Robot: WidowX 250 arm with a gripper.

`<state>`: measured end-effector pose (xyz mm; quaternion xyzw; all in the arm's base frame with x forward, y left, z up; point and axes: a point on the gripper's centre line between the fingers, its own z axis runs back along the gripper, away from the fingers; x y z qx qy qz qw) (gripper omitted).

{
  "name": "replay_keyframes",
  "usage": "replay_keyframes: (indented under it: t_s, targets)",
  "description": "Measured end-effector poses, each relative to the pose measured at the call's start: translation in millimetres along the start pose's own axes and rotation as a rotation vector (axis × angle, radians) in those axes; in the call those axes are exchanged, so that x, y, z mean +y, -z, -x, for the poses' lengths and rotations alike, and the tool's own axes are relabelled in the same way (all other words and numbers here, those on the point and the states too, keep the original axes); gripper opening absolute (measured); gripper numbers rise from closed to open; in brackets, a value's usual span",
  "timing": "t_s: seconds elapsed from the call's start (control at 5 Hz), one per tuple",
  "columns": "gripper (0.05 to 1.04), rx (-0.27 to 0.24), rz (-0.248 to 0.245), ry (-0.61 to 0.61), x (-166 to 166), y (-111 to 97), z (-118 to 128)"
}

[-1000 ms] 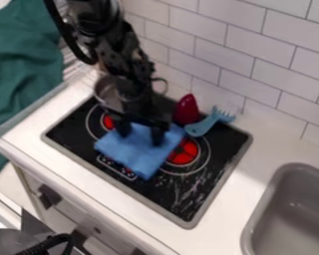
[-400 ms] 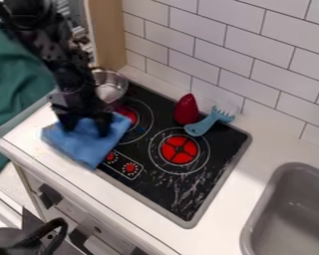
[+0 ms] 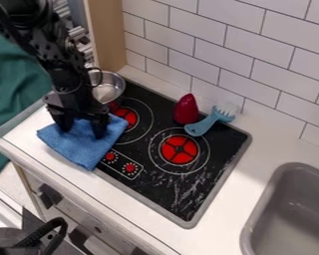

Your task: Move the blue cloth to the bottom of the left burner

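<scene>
Blue cloth (image 3: pixel 79 151): being spread fairly flat below the left burner (image 3: pixel 127 116), partly over the stove's (image 3: pixel 167 203) edge, partly on the white counter (image 3: pixel 28 130). The burner's near side is being met, maybe slightly covered, by one cloth corner; exact overlap can't be told. Gripper (image 3: pixel 81 132) is being held low over the cloth's upper part, fingers being held spread, one toward each side, tips down at the fabric. Whether a fold is being pinched in between can't be told. A wide, low stance is probably being used so the soft cloth is being pinned rather than bunched.

Placement is apparently being matched to the task: the burner's lower side is being targeted, so the step is being judged as final placing, nearly done. A straight lift is being called for next, so the corner isn't being dragged along. Snagging is being flagged as the main risk. The metal pot (image 3: pixel 109 88) is being left beside the arm, close enough that a sideways swing is being advised against. Knobs (image 3: pixel 130 168) are being left uncovered.
</scene>
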<state>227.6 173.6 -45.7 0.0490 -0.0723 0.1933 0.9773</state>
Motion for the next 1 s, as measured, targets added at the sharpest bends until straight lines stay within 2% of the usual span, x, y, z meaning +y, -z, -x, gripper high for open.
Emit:
replay_keyframes:
  t_s: [0.2, 0.4, 0.6, 0.8, 1.0]
  targets:
    - [0.999, 0.019, -0.014, 0.008, -9.8, -4.6, 1.0]
    - [1.0, 0.053, -0.022, 0.03, -26.0, -23.1, 13.1]
    - [1.0, -0.008, -0.008, 0.047, -38.3, -52.9, 1.8]
    - [1.0, -0.042, 0.022, 0.067, -44.8, -73.0, -7.1]
    - [1.0, -0.052, 0.031, 0.11, -52.7, -81.1, -12.4]
